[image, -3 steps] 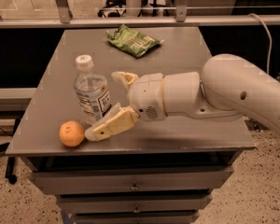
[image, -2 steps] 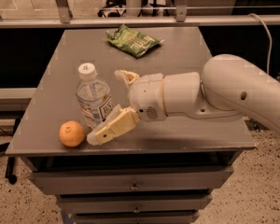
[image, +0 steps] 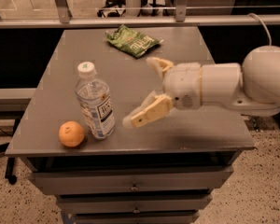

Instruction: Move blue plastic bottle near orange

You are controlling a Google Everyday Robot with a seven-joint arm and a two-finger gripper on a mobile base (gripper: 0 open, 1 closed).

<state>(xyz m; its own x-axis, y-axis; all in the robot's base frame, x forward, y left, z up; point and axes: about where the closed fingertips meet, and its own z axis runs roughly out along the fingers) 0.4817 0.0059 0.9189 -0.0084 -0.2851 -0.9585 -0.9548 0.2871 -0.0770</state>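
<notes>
The blue plastic bottle [image: 96,102], clear and ribbed with a white cap and a white-bluish label, stands upright near the front left of the grey table [image: 191,125]. The orange [image: 71,134] lies just to its left at the front edge, almost touching it. My gripper [image: 141,91] is open and empty, to the right of the bottle, with a clear gap between its fingers and the bottle. One finger [image: 149,113] points towards the bottle, the other [image: 157,65] is farther back.
A green snack bag [image: 133,40] lies at the back middle of the table. Drawers sit under the tabletop. A glass railing with metal posts runs behind the table. My white arm [image: 242,85] reaches in from the right.
My gripper has drawn back to the right. The bottle now stands free beside the orange.
</notes>
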